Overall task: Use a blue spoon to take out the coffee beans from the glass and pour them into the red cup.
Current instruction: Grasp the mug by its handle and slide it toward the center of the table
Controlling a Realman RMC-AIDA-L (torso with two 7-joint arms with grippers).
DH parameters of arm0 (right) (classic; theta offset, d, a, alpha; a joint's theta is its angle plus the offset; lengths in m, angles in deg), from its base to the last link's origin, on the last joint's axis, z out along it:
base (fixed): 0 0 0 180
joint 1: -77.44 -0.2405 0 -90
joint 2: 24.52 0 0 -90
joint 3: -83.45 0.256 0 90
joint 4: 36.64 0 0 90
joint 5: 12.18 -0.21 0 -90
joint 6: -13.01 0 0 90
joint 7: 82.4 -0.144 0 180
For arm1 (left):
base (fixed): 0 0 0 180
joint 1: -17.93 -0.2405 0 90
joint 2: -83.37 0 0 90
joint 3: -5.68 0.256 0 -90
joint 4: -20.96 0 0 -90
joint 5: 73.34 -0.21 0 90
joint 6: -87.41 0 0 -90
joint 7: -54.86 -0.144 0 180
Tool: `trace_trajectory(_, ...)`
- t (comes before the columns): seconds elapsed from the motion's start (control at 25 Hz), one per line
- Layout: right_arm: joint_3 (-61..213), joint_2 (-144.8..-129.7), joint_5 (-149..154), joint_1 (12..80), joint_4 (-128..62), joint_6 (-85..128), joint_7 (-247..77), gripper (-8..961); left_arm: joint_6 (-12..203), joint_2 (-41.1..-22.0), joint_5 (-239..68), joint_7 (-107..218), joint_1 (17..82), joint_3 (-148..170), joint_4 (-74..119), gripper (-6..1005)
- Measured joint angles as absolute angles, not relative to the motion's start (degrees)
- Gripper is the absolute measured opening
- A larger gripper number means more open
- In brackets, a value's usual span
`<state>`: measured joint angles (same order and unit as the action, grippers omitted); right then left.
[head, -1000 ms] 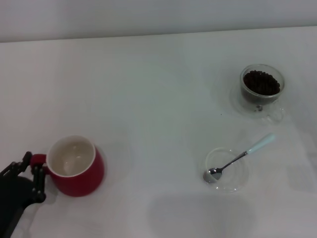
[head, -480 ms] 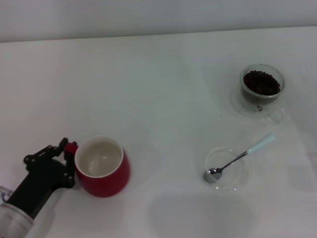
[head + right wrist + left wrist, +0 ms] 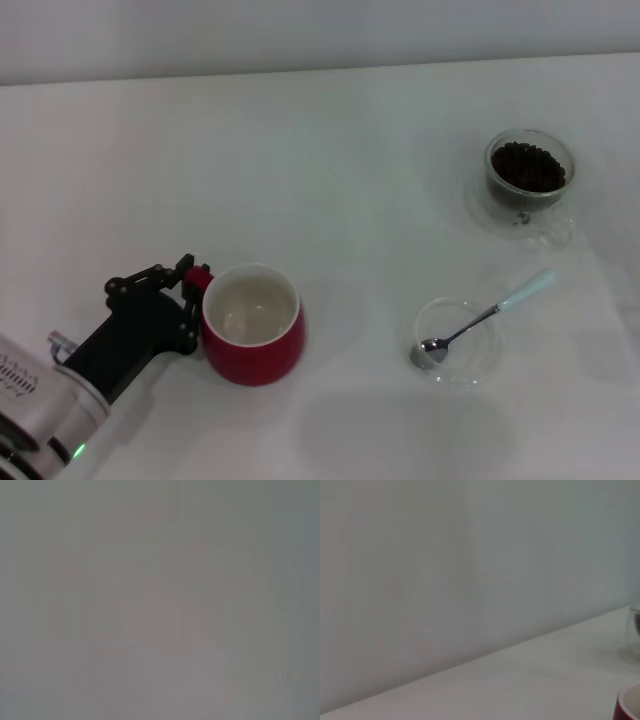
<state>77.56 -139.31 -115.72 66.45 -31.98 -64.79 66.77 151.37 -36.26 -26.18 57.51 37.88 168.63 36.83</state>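
Judging by how things lie, the scooping has not begun: the red cup (image 3: 252, 323) shows only its bare white inside, and everything to do with the spoon is left. Nearest the robot, at about eight o'clock in the head view, the left gripper (image 3: 190, 297) has its black fingers closed on the cup's red loop handle, which sits at the cup's nine o'clock side; the cup stands upright on the white table (image 3: 330, 160), and whether it is lifted a hair or resting I cannot tell. The left wrist view catches only a sliver of the cup's rim (image 3: 629, 706) and a bit of the glass (image 3: 635, 630) beyond it. At about four o'clock from the table's middle, well apart from the cup, the blue spoon (image 3: 487, 316) lies untouched, its metal bowl inside a shallow clear dish (image 3: 478, 372) and its pale blue handle pointing out toward two o'clock. Farther off, at about two o'clock, the glass (image 3: 528, 181) is upright and heaped with coffee beans (image 3: 528, 166), its handle on the near side. The right gripper appears nowhere, and its wrist view shows only a blank grey field, so its jaws cannot be judged.
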Motion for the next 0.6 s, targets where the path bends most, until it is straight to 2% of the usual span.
trace_trajectory(0.6,77.56,-139.40,-115.81,66.36,-31.98,-64.88,66.70,431,145.81,-36.25,-26.84,57.92,42.26,168.63,38.74,144)
